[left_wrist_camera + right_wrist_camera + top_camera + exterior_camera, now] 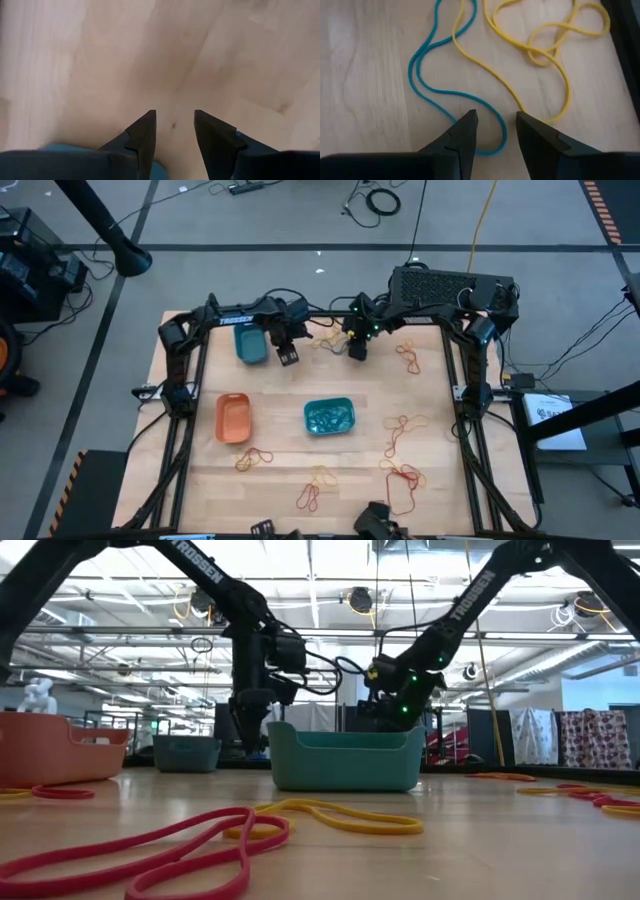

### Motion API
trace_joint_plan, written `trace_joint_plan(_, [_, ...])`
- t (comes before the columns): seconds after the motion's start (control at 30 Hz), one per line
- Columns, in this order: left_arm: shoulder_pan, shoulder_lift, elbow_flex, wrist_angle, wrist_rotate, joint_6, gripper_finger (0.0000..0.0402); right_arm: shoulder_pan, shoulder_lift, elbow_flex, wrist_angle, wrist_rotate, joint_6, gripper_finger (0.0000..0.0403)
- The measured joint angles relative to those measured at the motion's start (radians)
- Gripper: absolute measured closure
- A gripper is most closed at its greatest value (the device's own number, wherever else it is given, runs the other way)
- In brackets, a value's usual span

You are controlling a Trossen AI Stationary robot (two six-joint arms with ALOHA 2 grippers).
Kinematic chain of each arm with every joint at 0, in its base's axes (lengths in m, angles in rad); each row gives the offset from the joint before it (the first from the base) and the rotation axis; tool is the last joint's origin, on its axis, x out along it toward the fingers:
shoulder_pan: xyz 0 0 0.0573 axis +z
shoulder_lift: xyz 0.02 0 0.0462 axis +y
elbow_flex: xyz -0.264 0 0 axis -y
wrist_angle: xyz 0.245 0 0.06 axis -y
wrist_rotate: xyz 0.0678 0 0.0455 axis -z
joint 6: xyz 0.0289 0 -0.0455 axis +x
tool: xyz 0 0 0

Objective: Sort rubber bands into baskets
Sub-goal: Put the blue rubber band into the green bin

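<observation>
My right gripper is open at the table's far middle, pointing down. Its fingertips stand on either side of a loop end of a blue-green rubber band. A yellow rubber band lies beside it. I cannot tell whether the fingers touch the band. My left gripper is open and empty over bare wood, beside the darker blue basket. The orange basket and the teal basket, which holds blue-green bands, stand mid-table.
Loose rubber bands lie flat on the wood: red ones and yellow ones near the front edge, a red one and a yellow one at front left, more at the right and far right. The arms' frame posts stand at the table's sides.
</observation>
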Motion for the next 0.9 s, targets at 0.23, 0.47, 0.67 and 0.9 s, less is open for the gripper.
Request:
trace_joint_plan(0.23, [0.000,-0.005,-0.044,0.012,0.018,0.002,0.0261,0.002,-0.002,-0.011,-0.026,0.070,0.088,0.0276])
trace_joint_plan(0.47, [-0.003,-0.005,-0.082,0.015,0.019,-0.005,0.0261,0.002,-0.002,-0.009,-0.052,0.071,0.122,0.0365])
trace_joint_plan(0.67, [-0.007,-0.006,-0.084,0.042,0.025,-0.001,0.0261,-0.001,-0.018,0.003,-0.075,0.045,0.129,0.0400])
trace_joint_plan(0.9, [-0.018,-0.022,-0.084,0.163,0.220,0.007,0.0261,0.018,-0.151,-0.001,-0.091,0.003,0.117,0.0402])
